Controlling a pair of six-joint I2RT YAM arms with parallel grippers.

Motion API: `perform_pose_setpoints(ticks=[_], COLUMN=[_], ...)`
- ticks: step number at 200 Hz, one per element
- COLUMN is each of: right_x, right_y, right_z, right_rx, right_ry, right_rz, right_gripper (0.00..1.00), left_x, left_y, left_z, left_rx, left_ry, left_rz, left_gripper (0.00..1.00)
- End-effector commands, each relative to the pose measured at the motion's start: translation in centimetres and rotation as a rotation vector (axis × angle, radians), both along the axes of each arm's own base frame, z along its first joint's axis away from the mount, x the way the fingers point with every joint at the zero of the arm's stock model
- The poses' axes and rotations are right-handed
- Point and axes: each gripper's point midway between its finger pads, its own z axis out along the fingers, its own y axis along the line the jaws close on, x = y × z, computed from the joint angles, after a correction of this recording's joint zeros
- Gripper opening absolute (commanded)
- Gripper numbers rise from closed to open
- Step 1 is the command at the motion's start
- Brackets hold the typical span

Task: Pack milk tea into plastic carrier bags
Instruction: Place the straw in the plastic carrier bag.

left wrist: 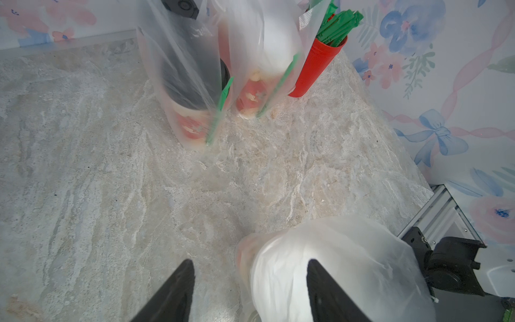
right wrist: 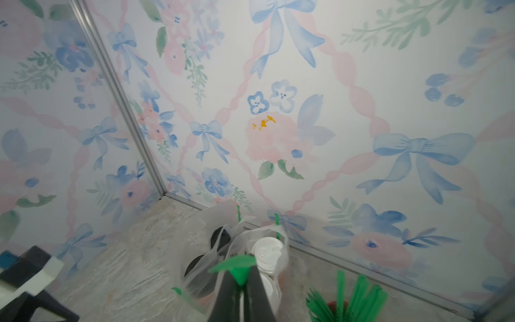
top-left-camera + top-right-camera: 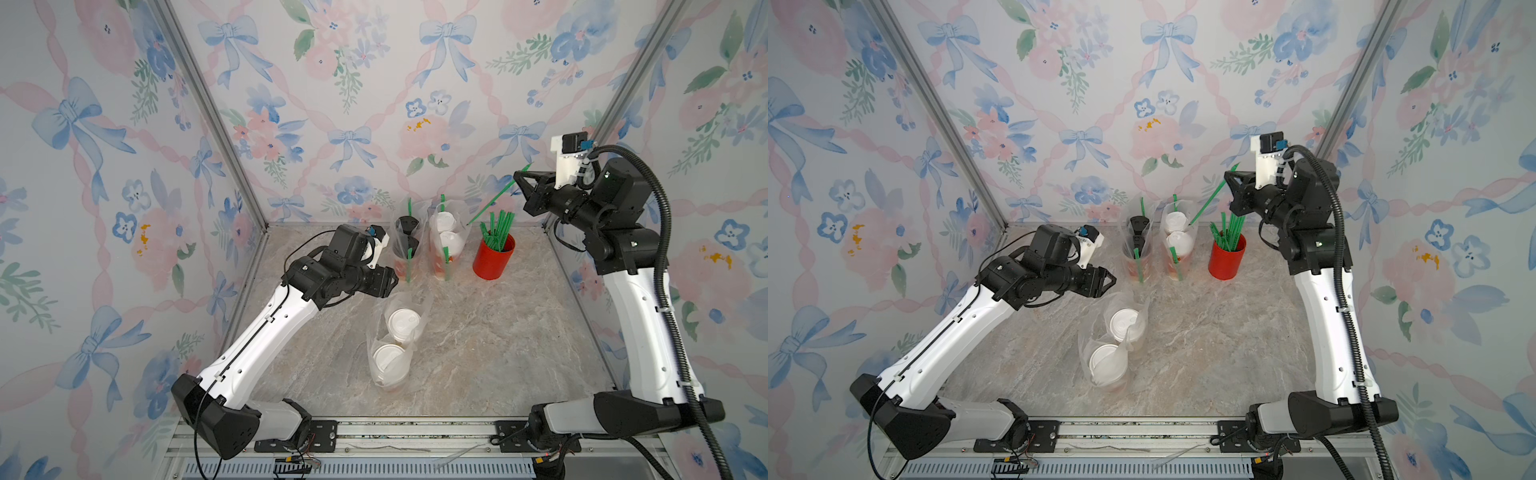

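Over on the left, the left gripper (image 3: 391,283) hangs low above the marble table (image 3: 519,332), fingers spread apart and nothing in them. Its tips are right by the top of the front bag (image 3: 374,345), and honestly I can't tell if they're touching the plastic. That bag stands nearest the front edge, roughly mid-table, with two white-lidded cups (image 3: 402,322) in it, one behind the other. Further back, near the wall, the black-lid bag (image 3: 398,251) stands upright with two black-lidded cups (image 3: 408,224) inside. Just beside it is the white-lid bag (image 3: 463,230) with two more white-topped cups (image 3: 451,245). So all the milk tea looks bagged, two cups per bag. Both back bags have bagged straws (image 3: 409,266) poking up in them. Next along is the red cup (image 3: 492,262), full of spare straws (image 3: 496,237). Up on the right, the right gripper (image 3: 518,175) is raised well above the table, clenched on a held straw (image 3: 494,203). The straw slants down so its lower tip sits at the open top of the white-lid bag.
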Motion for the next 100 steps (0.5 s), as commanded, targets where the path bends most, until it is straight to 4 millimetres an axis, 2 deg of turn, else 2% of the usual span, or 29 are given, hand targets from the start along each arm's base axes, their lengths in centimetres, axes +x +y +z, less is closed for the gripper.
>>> perform_pose_setpoints(ticks=[1, 30, 55, 82, 100], right_x=[-4.1, -7.6, -10.6, -13.1, -13.7], right_y=[4.3, 8.0, 10.7, 12.2, 12.7], right_z=[-0.2, -1.1, -1.8, -2.8, -3.8], right_rx=[0.027, 0.028, 0.025, 0.003, -0.007], right_ry=[0.047, 0.116, 0.149, 0.187, 0.213], right_rz=[0.191, 0.318, 0.423, 0.491, 0.502], right_gripper=[0.06, 0.06, 0.06, 0.06, 0.06], left_x=[-0.4, -0.7, -1.5, -3.1, -3.9], left_y=[-0.1, -0.6, -1.3, -1.5, -1.1], left_z=[1.3, 1.3, 1.5, 2.7, 2.9], left_rx=[-0.032, -0.052, -0.073, -0.093, -0.082], left_ry=[-0.017, -0.007, -0.008, -0.051, -0.083], left_rz=[-0.017, -0.047, -0.116, -0.204, -0.239], left_gripper=[0.61, 0.58, 0.64, 0.73, 0.77])
